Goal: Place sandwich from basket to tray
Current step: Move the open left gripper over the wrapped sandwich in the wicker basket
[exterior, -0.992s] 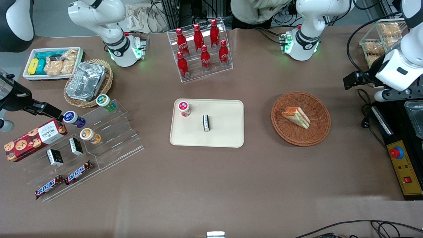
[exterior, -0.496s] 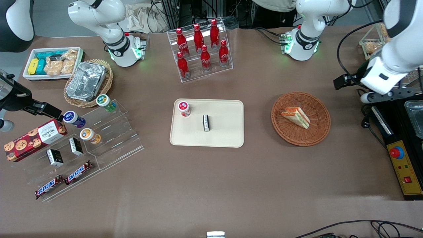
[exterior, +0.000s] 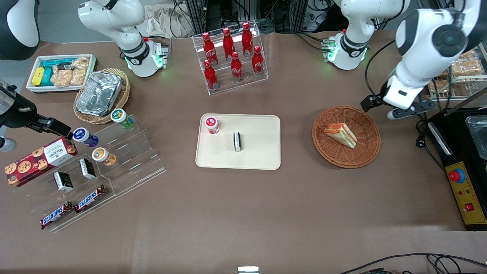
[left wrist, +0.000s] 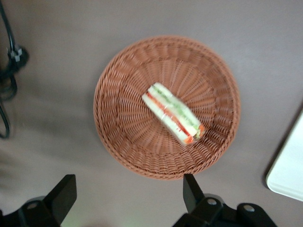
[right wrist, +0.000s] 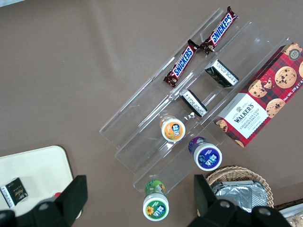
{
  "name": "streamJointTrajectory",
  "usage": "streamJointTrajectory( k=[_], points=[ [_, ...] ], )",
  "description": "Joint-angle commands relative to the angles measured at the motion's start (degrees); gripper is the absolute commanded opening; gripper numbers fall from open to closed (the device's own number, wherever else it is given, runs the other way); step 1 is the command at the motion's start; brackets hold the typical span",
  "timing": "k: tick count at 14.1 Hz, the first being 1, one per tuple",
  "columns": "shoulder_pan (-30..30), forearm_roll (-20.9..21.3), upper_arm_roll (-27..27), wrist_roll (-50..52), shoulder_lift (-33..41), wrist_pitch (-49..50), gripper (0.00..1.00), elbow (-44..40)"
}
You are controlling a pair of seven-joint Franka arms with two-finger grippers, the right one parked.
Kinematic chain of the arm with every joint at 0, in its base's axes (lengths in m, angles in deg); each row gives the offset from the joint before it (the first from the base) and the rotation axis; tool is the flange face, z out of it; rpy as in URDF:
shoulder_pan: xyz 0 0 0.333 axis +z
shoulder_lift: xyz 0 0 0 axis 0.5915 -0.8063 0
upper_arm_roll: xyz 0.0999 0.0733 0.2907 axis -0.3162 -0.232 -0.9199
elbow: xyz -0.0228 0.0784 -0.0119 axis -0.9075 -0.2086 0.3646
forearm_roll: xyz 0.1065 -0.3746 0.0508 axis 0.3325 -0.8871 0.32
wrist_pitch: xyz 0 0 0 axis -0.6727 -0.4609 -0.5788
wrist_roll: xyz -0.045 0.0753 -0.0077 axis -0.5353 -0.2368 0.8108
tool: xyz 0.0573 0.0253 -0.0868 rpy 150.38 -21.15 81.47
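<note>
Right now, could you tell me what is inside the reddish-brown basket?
Only the sandwich lies in the basket; the weave under it is covered. The gripper hovers above the basket's rim, jaws open and empty.

A matte brown table point(exterior: 243, 213) spreads under the gripper point(exterior: 381, 108), which hangs above its working-arm end with fingers spread apart. Nearer the front camera than the gripper lies a yellow control panel point(exterior: 466, 194) with a red button. Black cables point(exterior: 213, 15) tangle past the table's farthest edge.

The front view is looking down over the whole table; the left wrist camera, with the open-fingered gripper point(left wrist: 128, 198), is hanging close above the round reddish-brown wicker basket point(left wrist: 123, 142), which both views are sharing.
</note>
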Motion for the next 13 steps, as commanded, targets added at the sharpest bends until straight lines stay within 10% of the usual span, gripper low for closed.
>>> streamJointTrajectory(
  k=[1, 13],
  points=[
    [0.0, -0.5, 1.4, 12.1, -1.1, -1.6, 1.0, 2.7],
    [-2.6, -0.6, 2.9, 39.1, -14.1, -19.4, 1.0, 2.1]
  ],
)
